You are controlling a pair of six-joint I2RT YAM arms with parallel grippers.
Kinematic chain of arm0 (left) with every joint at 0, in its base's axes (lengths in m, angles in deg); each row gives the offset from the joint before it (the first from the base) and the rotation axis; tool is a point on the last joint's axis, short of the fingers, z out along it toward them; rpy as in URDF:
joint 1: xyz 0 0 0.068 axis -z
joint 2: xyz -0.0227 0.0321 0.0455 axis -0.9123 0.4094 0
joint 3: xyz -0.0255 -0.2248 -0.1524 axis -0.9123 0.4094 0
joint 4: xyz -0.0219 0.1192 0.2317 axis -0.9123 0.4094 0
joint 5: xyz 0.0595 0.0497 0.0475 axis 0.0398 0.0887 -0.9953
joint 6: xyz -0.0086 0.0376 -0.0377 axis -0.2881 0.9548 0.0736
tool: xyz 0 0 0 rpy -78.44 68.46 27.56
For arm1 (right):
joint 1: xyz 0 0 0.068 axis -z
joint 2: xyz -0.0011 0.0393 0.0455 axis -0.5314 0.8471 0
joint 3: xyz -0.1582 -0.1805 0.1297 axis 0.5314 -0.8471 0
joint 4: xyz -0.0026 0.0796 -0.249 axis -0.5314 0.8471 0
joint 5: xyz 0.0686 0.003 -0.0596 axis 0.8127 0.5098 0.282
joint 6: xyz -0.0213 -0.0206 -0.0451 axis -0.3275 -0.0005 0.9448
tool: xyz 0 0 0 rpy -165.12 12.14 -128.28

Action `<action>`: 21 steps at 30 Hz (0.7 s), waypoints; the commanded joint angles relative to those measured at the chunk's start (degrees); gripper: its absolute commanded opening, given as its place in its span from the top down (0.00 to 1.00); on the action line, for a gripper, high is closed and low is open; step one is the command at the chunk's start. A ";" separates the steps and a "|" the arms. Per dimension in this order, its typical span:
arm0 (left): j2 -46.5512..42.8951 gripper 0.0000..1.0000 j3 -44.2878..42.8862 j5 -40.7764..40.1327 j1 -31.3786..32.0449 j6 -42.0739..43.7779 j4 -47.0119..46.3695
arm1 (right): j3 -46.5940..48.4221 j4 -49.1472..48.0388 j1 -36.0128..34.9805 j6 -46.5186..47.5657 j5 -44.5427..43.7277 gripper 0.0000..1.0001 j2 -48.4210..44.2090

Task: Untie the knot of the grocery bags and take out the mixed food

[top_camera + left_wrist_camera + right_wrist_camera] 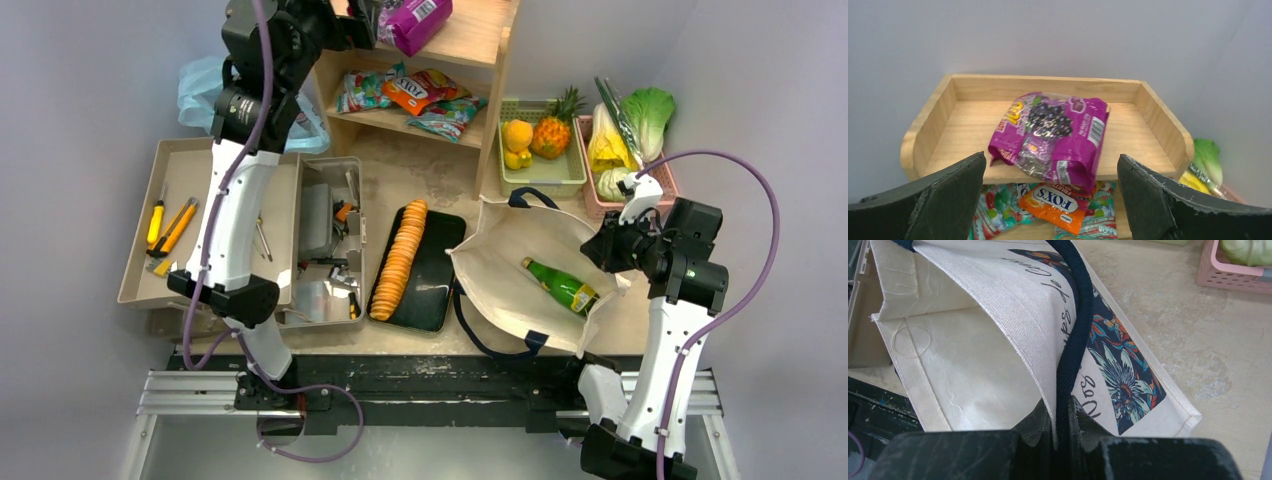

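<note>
Pale grey walls close in a cluttered desk (430, 175) with a wooden shelf (1153, 145) at the back. We see the purple snack pack (1050, 137) lying on the top shelf, its near end seeming to overhang the front edge. A brush from the left tool (1052, 167) could tip it off. The left arm reaches high and forward, jaws spread wide, holding nothing. The right arm is folded low, and the right tool (1060, 426) is pinched on the rim and navy strap of the canvas tote (973, 355). A hard pull could roll the green bottle (560, 285) out.
</note>
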 commanded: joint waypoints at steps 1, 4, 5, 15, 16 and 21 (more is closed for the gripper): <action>2.99 0.00 -5.99 7.56 5.22 24.04 3.96 | 0.44 -2.32 -0.02 0.42 1.95 1.00 -0.19; 4.86 0.00 -6.66 6.61 9.13 29.30 4.95 | 0.82 -2.21 -0.01 0.46 1.98 1.00 0.05; 5.26 0.00 -6.52 6.02 9.86 30.36 4.84 | 0.94 -2.20 -0.02 0.50 1.94 1.00 0.05; 11.70 0.00 -7.32 -2.29 10.49 41.97 -5.45 | 1.04 -1.86 -0.05 -0.10 1.74 1.00 -0.78; 12.28 0.00 -7.39 -3.30 10.44 43.40 -5.73 | 1.17 -1.85 -0.09 -0.16 1.75 1.00 -0.68; 12.25 0.00 -6.14 -7.18 8.05 44.64 -6.04 | 2.25 -2.05 -0.02 -0.10 1.44 1.00 0.13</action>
